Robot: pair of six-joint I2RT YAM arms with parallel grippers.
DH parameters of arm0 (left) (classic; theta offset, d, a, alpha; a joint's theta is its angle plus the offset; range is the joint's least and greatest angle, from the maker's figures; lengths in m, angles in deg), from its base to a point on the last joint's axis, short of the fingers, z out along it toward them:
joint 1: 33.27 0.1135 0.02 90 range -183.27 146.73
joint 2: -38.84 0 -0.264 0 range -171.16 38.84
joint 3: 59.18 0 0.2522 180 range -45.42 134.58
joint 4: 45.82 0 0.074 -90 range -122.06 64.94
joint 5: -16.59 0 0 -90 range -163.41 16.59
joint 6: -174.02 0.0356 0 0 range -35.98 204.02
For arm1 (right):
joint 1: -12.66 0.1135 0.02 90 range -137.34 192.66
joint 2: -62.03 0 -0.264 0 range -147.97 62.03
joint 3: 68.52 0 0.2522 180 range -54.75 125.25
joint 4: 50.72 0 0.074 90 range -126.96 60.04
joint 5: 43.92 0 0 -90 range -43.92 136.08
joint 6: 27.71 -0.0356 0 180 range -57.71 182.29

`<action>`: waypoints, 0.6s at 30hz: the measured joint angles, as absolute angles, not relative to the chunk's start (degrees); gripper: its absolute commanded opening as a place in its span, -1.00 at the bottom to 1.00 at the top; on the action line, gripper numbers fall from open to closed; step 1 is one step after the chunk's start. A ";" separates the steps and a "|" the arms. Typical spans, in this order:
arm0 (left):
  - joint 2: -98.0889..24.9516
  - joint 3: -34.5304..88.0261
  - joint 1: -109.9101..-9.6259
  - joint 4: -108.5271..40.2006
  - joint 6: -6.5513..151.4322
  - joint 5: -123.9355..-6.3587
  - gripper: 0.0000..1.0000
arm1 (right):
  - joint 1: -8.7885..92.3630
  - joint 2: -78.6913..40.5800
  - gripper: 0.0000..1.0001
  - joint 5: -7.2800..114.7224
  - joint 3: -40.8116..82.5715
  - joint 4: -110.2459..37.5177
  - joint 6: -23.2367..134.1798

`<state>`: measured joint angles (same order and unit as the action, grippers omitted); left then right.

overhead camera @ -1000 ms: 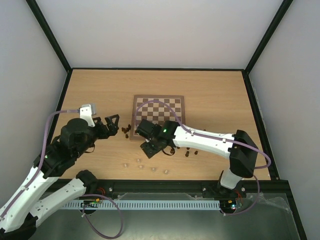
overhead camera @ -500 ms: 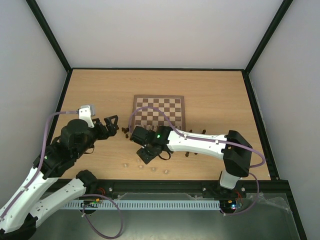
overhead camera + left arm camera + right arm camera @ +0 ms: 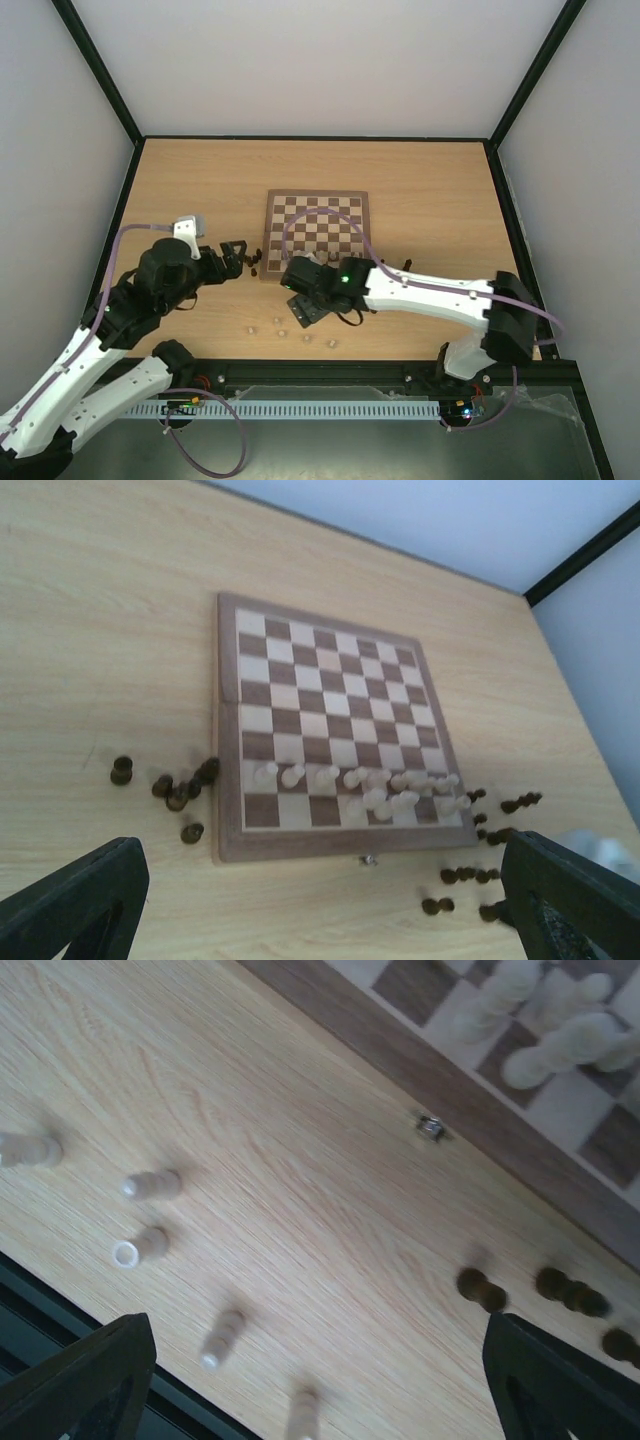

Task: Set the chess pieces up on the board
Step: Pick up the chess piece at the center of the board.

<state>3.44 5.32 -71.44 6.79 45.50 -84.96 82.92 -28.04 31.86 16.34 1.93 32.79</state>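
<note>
Plainly, with both jaws spread and empty, the right gripper (image 3: 303, 308) low over the pale pieces (image 3: 150, 1184) lying loose near the edge of the table (image 3: 300, 1210) could nudge one rolling off, and the left gripper (image 3: 236, 257), near the dark pieces (image 3: 178, 792) beside the board (image 3: 228, 730), could scatter them.

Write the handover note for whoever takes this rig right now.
Left gripper: open, empty, by the board's left side.
Right gripper: open, empty, over the table in front of the board.
Cream pieces on the board: on the two near rows, some crowded together.
Loose cream pieces: lying on the table near its front edge.
Dark pieces: all off the board, clustered on the table at both near corners.
Left to do: tidy the cream rows, bring up the loose cream pieces, place every dark piece.
</note>
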 measured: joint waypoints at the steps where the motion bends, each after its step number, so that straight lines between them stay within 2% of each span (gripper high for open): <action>1: 3.33 4.42 -71.42 6.73 45.17 -84.46 0.99 | 82.70 -25.98 0.95 31.29 14.89 2.02 32.11; 8: 0.25 -2.22 -71.44 4.23 43.25 -81.24 0.99 | 80.38 -16.67 0.97 28.93 7.59 0.89 29.64; 18: -9.59 -6.13 -71.31 -4.01 42.39 -79.43 0.99 | 70.05 -12.87 0.97 30.53 0.86 -8.18 31.13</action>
